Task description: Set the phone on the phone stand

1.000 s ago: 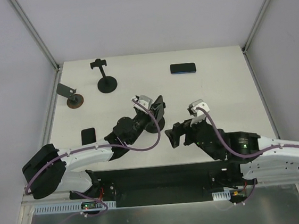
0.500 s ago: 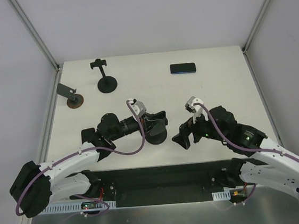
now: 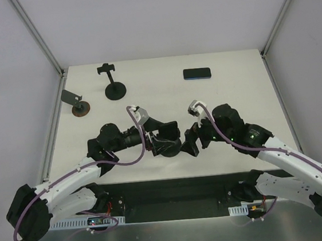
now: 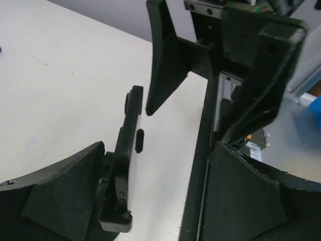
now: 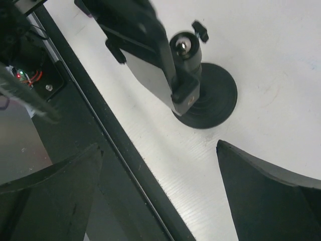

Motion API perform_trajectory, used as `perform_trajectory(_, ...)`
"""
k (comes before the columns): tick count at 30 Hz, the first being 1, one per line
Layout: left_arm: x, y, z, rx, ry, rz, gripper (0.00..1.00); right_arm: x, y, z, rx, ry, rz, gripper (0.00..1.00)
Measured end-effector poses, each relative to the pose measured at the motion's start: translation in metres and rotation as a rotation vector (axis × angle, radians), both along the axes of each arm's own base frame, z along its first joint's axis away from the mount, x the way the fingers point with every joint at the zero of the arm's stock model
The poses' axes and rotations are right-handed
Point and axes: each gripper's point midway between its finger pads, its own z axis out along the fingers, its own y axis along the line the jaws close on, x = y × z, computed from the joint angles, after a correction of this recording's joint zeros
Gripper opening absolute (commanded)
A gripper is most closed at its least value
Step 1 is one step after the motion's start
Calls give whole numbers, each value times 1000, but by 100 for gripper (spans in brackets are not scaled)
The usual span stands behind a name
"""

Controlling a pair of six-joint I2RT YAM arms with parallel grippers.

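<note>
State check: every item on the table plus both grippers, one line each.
phone: lying flat at the far side, on no stand
near stand: upright between the two grippers, empty
far black stand: upright, empty
brown-based stand: standing, empty
left gripper: open, near stand's cradle between its fingers
right gripper: open, holding nothing

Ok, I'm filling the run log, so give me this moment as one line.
left gripper: open around phone stand | right gripper: open, facing phone stand | phone: lying far right, not held
</note>
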Motion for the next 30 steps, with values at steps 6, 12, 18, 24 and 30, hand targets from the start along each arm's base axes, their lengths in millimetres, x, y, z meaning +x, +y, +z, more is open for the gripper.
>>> perform_trajectory(6,-8,36,37,-33,17,145,94,24,17,30,22,-20,40,98)
perform_trajectory(12,-33,77,57,-77,34,236,95,41,47,43,23,-12,138,83)
perform_trajectory(18,-59,99,50,-91,78,238,98,35,67,32,41,74,239,57)
perform_trajectory(24,-63,101,35,-52,136,241,99,31,76,31,90,85,286,1)
perform_trajectory(30,-48,93,37,21,160,260,98,44,70,33,98,77,246,1)
